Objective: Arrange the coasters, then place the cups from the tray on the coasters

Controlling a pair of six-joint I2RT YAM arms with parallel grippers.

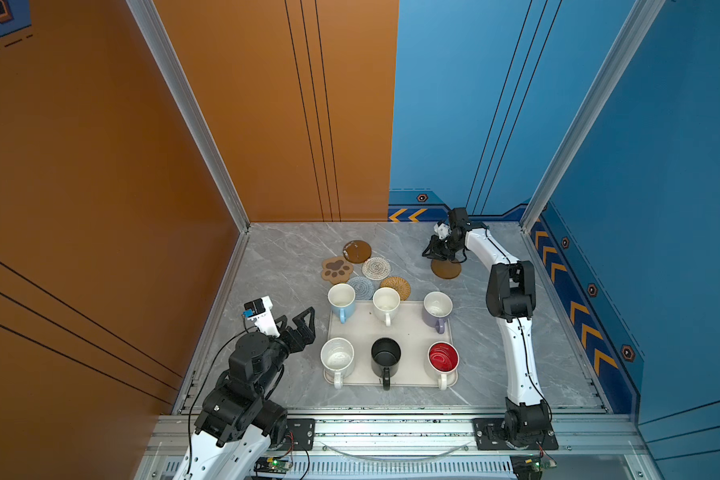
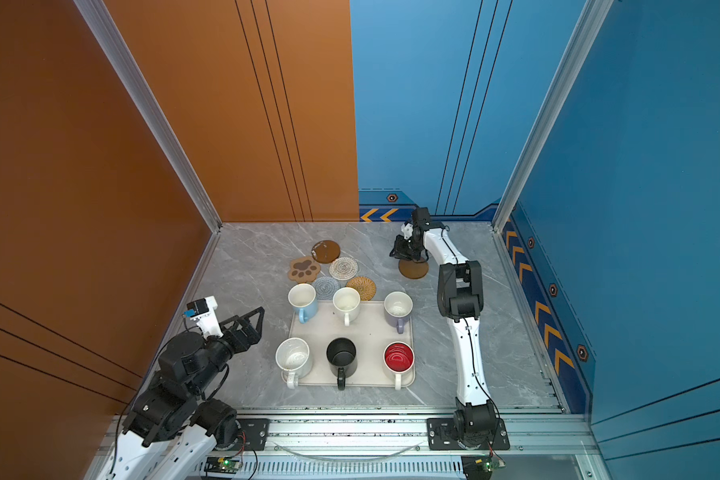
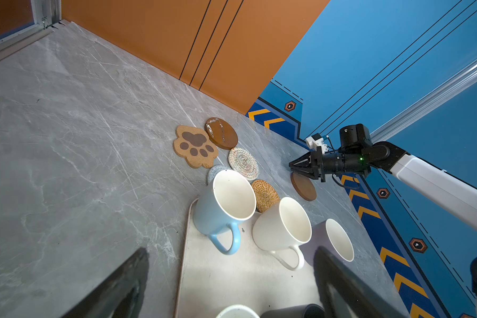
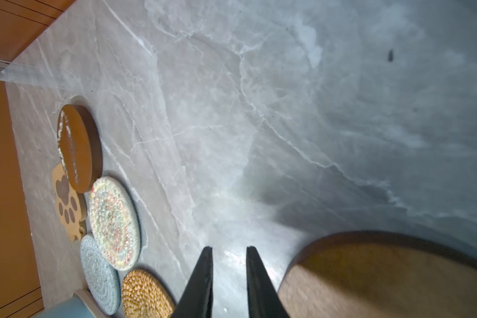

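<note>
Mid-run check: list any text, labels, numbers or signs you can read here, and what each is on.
No readable words or numbers anywhere.
Signs only: yellow chevrons on the blue wall trim.
Hexagon badges: same trim, insides too small to read.
Paw print: on the tan coaster.
No print visible on mugs or tray.

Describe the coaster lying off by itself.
Find the beige tray of cups. Beyond its far right corner, by the right gripper, lies a plain brown disc. The other brown disc, among the cluster, has white smears; this one has none.
</note>
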